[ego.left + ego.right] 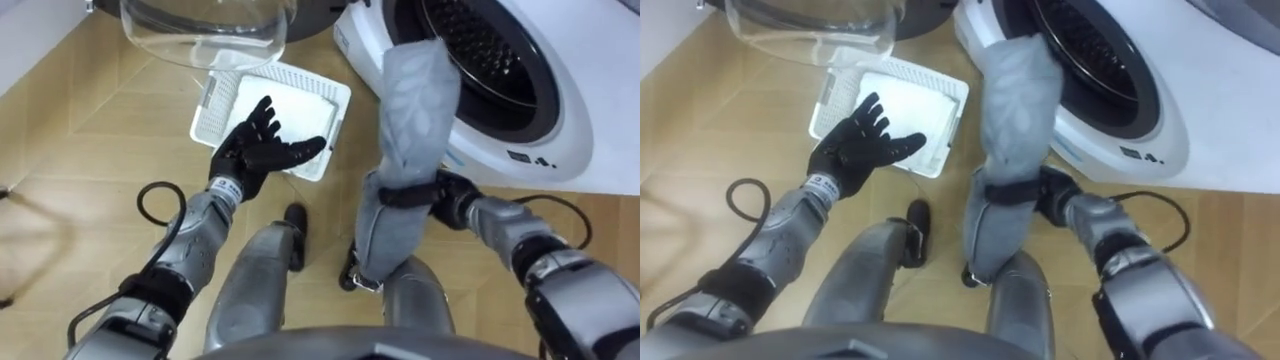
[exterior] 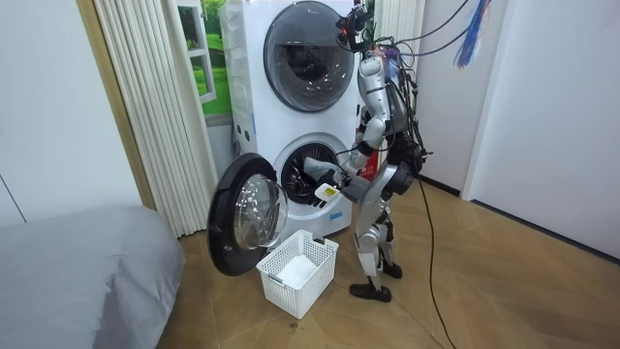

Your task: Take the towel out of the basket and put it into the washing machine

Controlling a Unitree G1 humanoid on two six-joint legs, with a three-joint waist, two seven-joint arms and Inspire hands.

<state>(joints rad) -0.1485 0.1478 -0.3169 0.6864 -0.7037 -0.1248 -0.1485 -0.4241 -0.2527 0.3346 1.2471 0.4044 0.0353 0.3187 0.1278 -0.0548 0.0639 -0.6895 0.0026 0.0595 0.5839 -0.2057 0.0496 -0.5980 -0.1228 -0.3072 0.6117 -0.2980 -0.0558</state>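
A grey towel (image 1: 415, 100) hangs upright in front of me, and my right hand (image 1: 445, 197) is shut round its middle. The towel's upper end leans against the rim of the lower washing machine's open drum (image 1: 490, 50), and its lower end dangles between my legs. My left hand (image 1: 258, 150) hovers open, palm up, above the near edge of a white laundry basket (image 1: 300, 72). In the room view I stand bent forward close to the washing machine (image 2: 291, 116), with the towel (image 2: 318, 171) at the drum's mouth.
The round glass door (image 1: 200, 30) stands swung open on my left, beside the basket (image 2: 298, 271) on the wood floor. A second machine (image 2: 310, 44) is stacked on top. A grey bed (image 2: 77, 271) lies at the room view's left.
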